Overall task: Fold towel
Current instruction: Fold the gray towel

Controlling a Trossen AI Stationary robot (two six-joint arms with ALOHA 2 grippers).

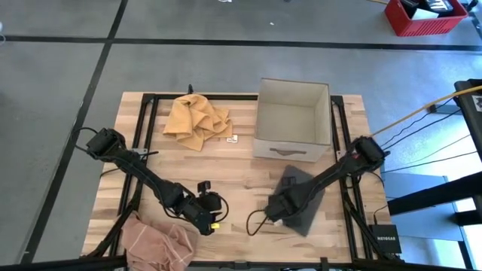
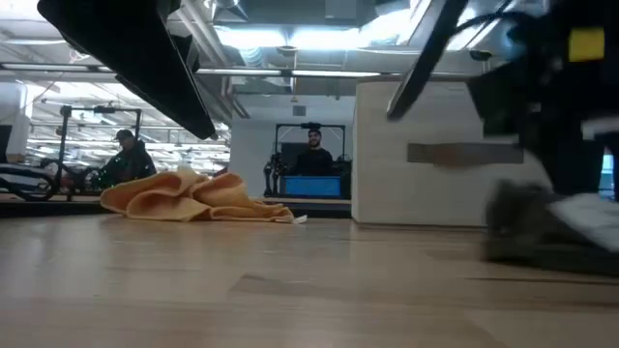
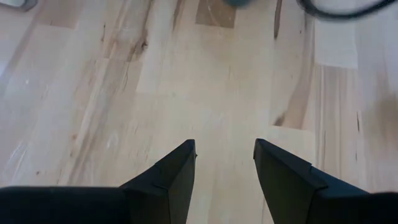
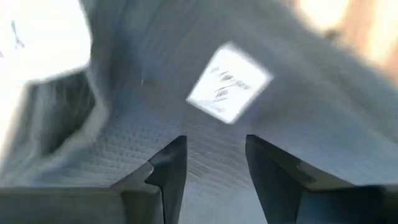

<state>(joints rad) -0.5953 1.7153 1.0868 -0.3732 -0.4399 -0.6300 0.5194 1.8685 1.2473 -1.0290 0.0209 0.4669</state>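
A dark grey towel lies flat on the table at the near right, below the box. It fills the right wrist view, where a white tag shows on it. My right gripper is open at the towel's near left end, its fingers low over the cloth. My left gripper is open and empty over bare wood, near the table's near edge and left of the grey towel. My right gripper stands open, pointing nearly straight down at the grey towel's near left part, with cloth showing between its fingers. I cannot tell whether the fingertips touch the cloth. The towel lies on the table.
A crumpled yellow towel lies at the far left centre, with a small white tag beside it. An open beige box stands at the far right. A pink towel hangs over the near left edge. People show in the room behind.
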